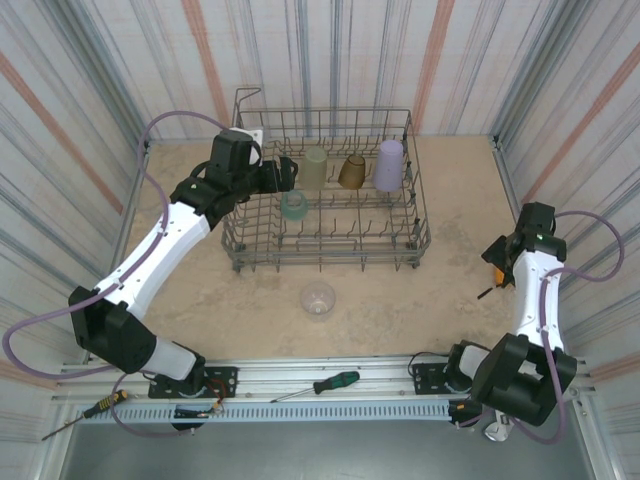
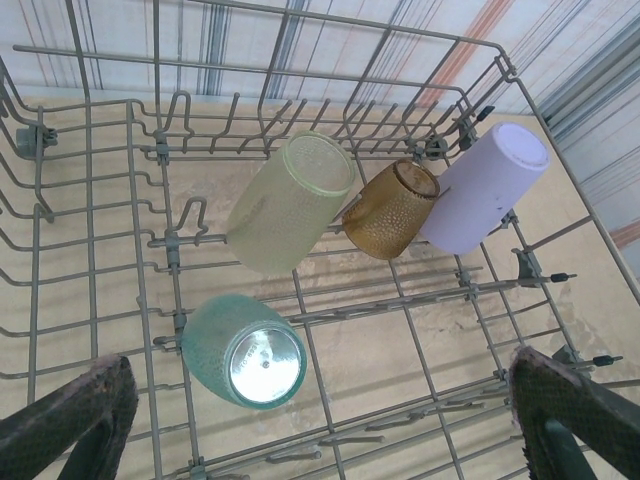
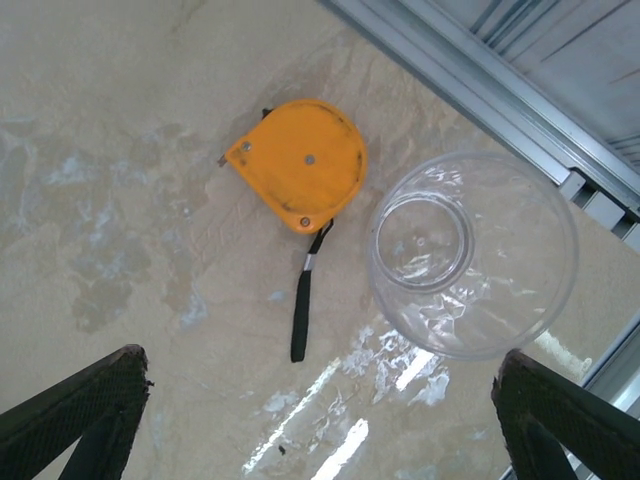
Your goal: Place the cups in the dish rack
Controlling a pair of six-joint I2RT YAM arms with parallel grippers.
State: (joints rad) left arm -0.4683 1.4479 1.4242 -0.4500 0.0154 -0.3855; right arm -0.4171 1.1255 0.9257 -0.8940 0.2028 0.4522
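Left pincer (image 2: 320,425) near dimpled teal cup (image 2: 243,350)

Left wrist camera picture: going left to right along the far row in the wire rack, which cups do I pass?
Pale yellow-green translucent plastic cup → amber-brown translucent plastic cup → lavender plastic cup.

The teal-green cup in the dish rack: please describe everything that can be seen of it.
The teal-green cup is a small translucent plastic tumbler with a pebbled wall. It stands mouth-down, slightly tilted, shiny base upward, on the wires of the dish rack, toward its left side.
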